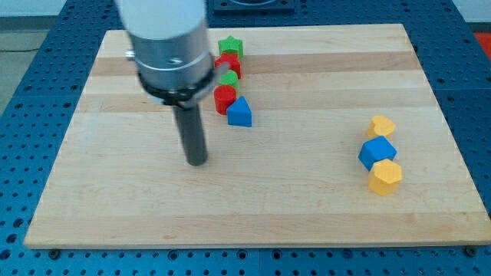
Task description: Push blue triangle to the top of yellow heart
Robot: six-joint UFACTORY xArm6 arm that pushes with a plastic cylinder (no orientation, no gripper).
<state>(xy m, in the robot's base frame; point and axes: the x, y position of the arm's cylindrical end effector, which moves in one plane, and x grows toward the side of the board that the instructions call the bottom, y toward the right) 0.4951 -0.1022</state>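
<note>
The blue triangle (239, 113) lies on the wooden board (307, 215), left of centre near the view's top, touching a red block (224, 98) just above and left of it. A yellow block that looks like the heart (381, 126) sits at the view's right, far from the triangle. My tip (197, 162) rests on the board below and to the left of the blue triangle, with a clear gap between them. The rod and its grey mount hide part of the board at the upper left.
Above the red block, a column holds a green block (228, 79), another red block (229, 64) and a green star (230, 47). Below the yellow heart sit a blue block (377, 152) and a second yellow block (385, 177), touching in a column.
</note>
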